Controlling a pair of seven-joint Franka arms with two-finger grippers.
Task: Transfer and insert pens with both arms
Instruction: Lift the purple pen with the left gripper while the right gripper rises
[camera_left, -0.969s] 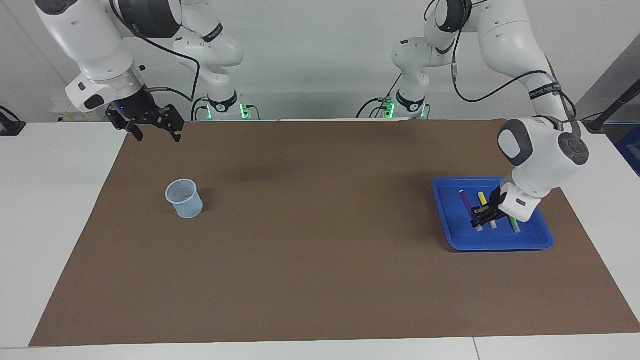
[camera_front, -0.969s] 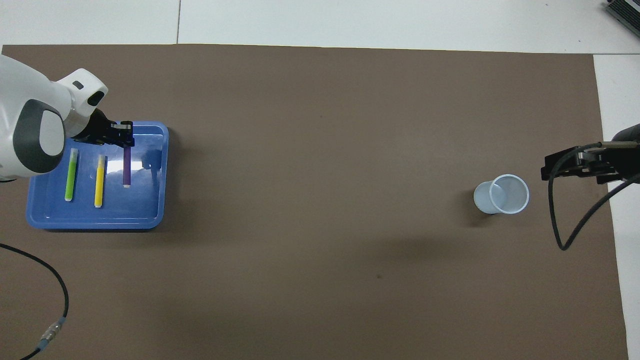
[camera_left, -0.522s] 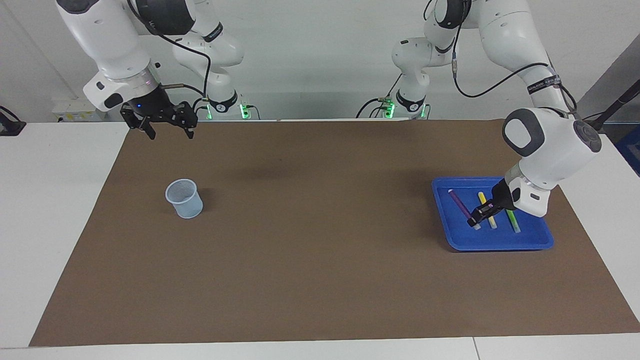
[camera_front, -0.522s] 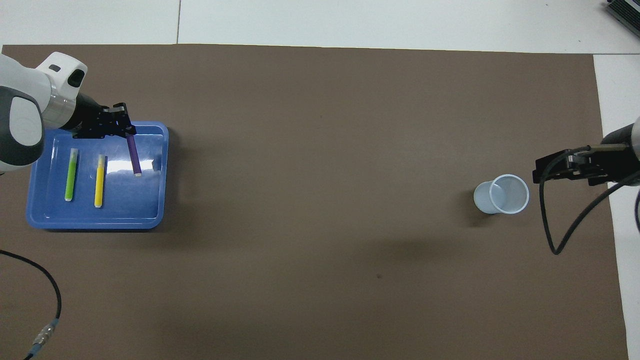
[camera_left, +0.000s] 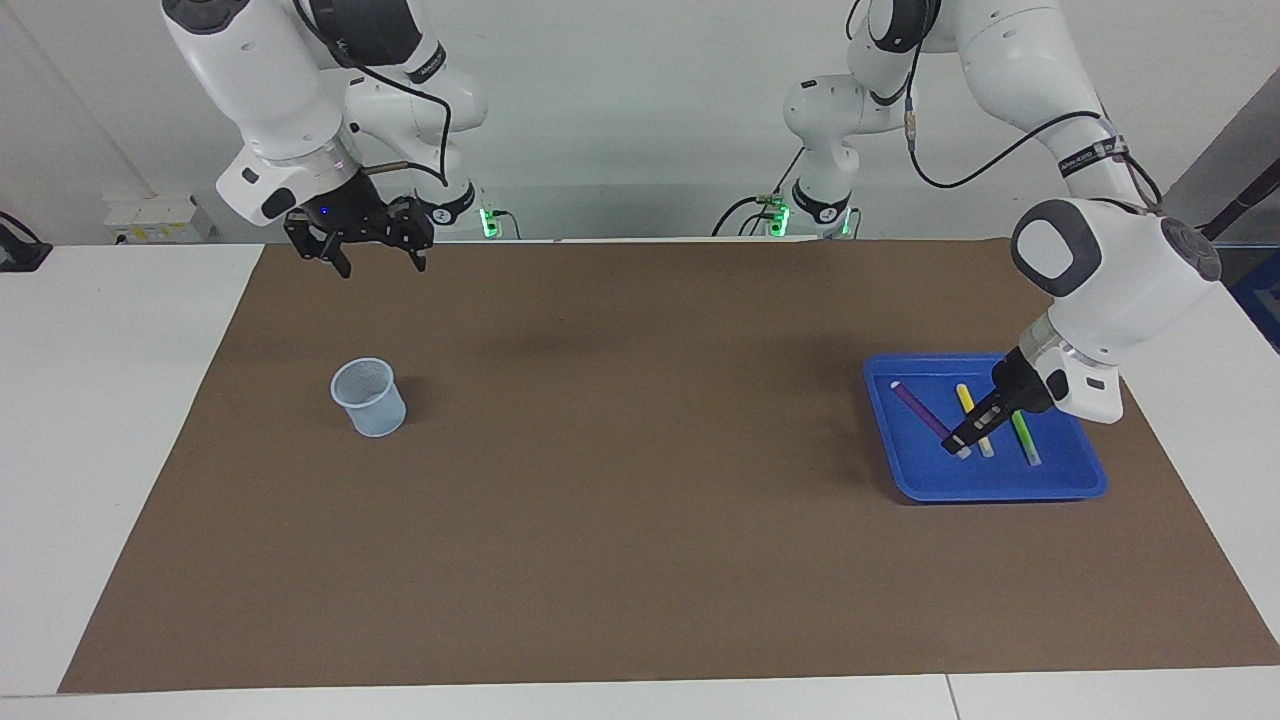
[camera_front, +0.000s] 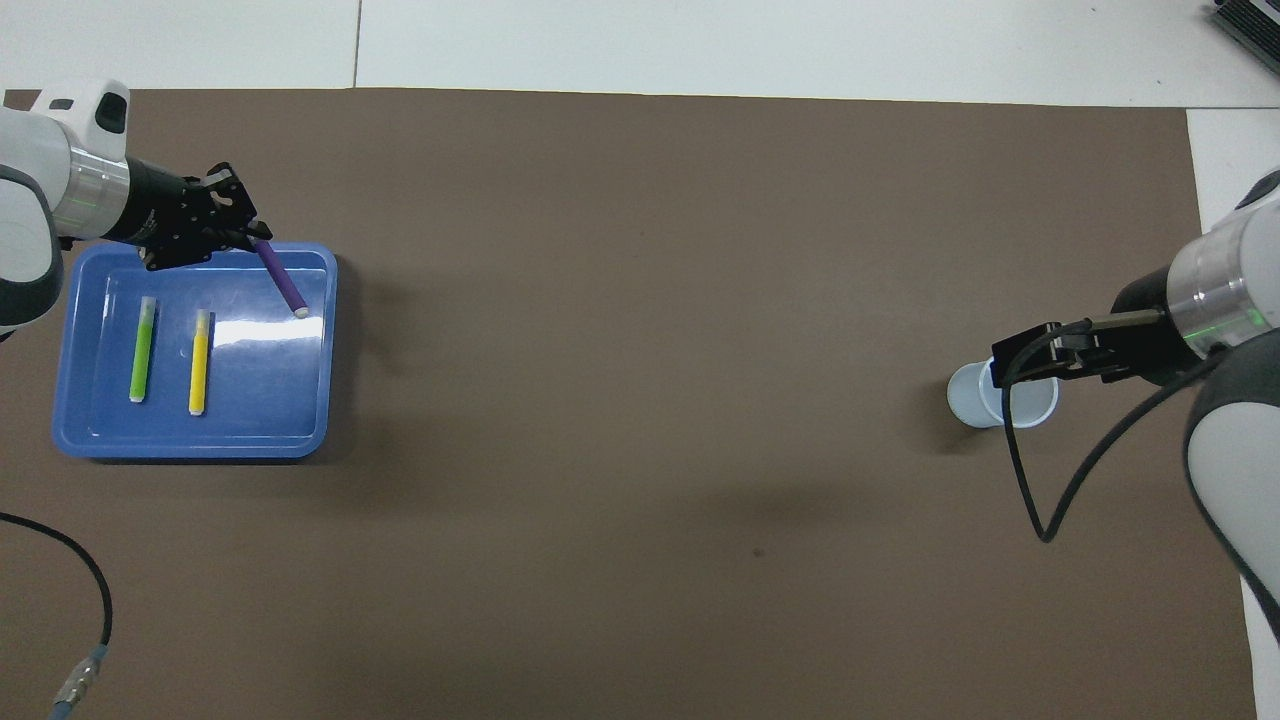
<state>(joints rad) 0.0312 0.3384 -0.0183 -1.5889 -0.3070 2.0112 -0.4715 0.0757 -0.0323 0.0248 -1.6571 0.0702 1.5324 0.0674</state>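
My left gripper (camera_left: 958, 443) is clamped on the purple pen (camera_left: 921, 409), tilted above the blue tray (camera_left: 1000, 487) near the table's left-arm end for handover. My right gripper (camera_left: 378, 257) hangs open near the cup (camera_left: 369, 397), ready to receive.

bright, sharp; glare on tray (camera_front: 310, 440).

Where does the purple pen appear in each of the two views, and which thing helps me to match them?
Facing view: the purple pen slants over the blue tray at the picture's right, its lower end in the left gripper.
Overhead view: the purple pen is at the upper left, over the tray's corner, held by the left gripper.
Shared landmark: the blue tray with the yellow pen.
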